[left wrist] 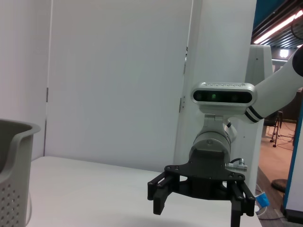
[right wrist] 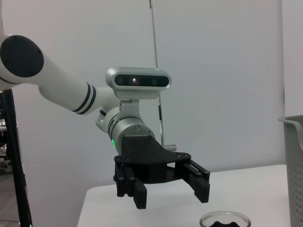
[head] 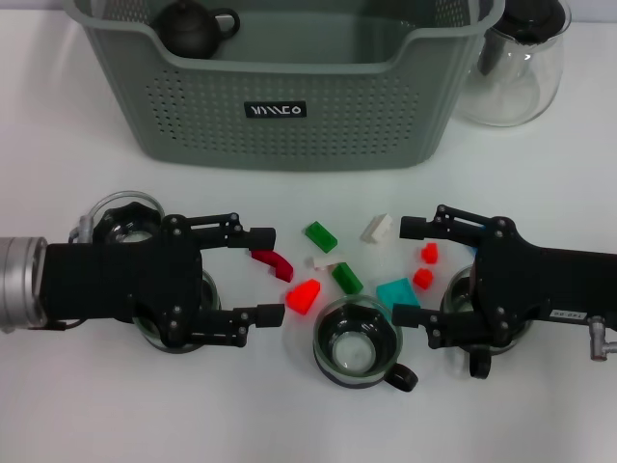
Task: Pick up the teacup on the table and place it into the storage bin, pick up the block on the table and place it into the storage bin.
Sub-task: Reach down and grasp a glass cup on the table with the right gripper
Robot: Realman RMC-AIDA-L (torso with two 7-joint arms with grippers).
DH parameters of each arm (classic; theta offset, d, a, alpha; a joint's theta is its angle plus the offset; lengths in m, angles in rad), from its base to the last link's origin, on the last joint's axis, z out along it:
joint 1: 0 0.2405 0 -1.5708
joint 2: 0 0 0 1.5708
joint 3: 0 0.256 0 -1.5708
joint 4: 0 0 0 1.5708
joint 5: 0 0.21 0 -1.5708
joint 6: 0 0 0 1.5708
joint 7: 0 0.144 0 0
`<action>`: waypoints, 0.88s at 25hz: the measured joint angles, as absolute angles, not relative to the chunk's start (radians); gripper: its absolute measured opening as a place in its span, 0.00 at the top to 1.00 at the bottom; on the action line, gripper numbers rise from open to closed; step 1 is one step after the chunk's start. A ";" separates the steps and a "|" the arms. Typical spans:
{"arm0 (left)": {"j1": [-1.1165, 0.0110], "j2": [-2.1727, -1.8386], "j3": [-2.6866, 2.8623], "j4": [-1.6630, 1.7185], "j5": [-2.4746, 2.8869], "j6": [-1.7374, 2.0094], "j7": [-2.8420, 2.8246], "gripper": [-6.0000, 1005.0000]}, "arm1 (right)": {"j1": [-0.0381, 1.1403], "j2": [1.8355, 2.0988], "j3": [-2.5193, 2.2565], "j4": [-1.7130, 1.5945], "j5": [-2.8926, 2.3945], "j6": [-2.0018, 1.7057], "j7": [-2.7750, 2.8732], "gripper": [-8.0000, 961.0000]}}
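Note:
A clear glass teacup (head: 357, 345) with a black handle stands at the table's front middle. Several small blocks lie behind it: a dark red arch (head: 273, 262), a red one (head: 303, 296), green ones (head: 320, 235), a white one (head: 378, 228) and a teal one (head: 397, 292). At the back stands the grey-green storage bin (head: 289, 125), with a dark teapot (head: 193, 26) inside. My left gripper (head: 270, 276) is open beside the dark red arch, gripping nothing. The right gripper (head: 406, 271) is open next to the teal block. Each wrist view shows the other arm's gripper: right (left wrist: 199, 208), left (right wrist: 171, 195).
A glass pitcher (head: 516, 63) with a black lid stands right of the bin. More glass cups sit partly hidden under the left arm (head: 125, 220) and the right arm (head: 461, 289). Small red blocks (head: 429, 253) lie near the right fingers.

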State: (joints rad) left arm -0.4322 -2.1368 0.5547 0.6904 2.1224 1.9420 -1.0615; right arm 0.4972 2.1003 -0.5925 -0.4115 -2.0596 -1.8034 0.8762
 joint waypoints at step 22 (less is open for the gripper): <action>-0.402 -2.129 0.528 0.722 2.126 1.954 -1.096 0.24 | 0.490 2.093 -0.570 -0.502 -2.063 -1.848 1.045 0.02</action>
State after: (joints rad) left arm -0.4022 -2.1292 0.5279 0.7217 2.1258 1.9539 -1.0961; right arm 0.4904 2.0929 -0.5701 -0.5022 -2.0626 -1.8483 1.0452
